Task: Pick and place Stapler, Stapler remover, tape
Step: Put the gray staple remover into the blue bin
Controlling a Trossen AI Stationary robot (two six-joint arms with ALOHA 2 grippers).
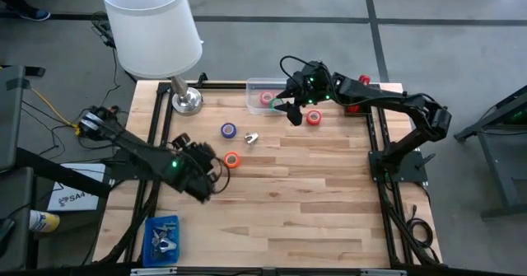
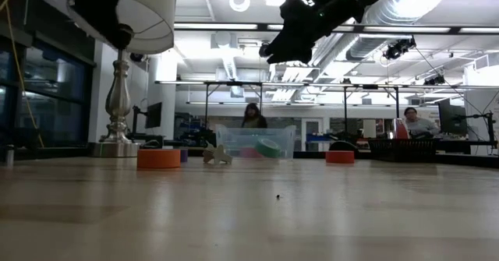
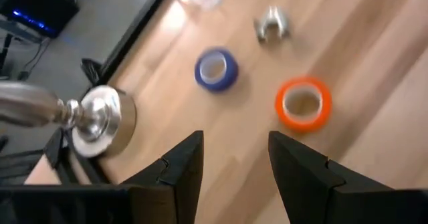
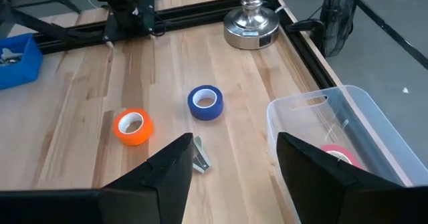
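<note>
An orange tape roll (image 1: 231,160) (image 3: 303,103) and a blue tape roll (image 1: 228,130) (image 4: 204,102) lie flat on the wooden table, with a small silvery staple remover (image 1: 252,138) (image 2: 217,155) beside them. A red roll (image 1: 314,118) lies near a clear bin (image 1: 257,85), which holds a pink roll (image 4: 338,156) and a green roll (image 2: 269,147). My left gripper (image 3: 234,140) hangs open just left of the orange roll. My right gripper (image 4: 234,144) hangs open above the bin's near edge. The stapler is not plainly seen; a red piece (image 1: 354,107) shows under my right arm.
A table lamp with a white shade (image 1: 152,25) and a silvery base (image 1: 187,100) stands at the far left corner. A blue tray (image 1: 160,239) with metal pieces sits at the near left corner. Bare wood stretches across the table's near half.
</note>
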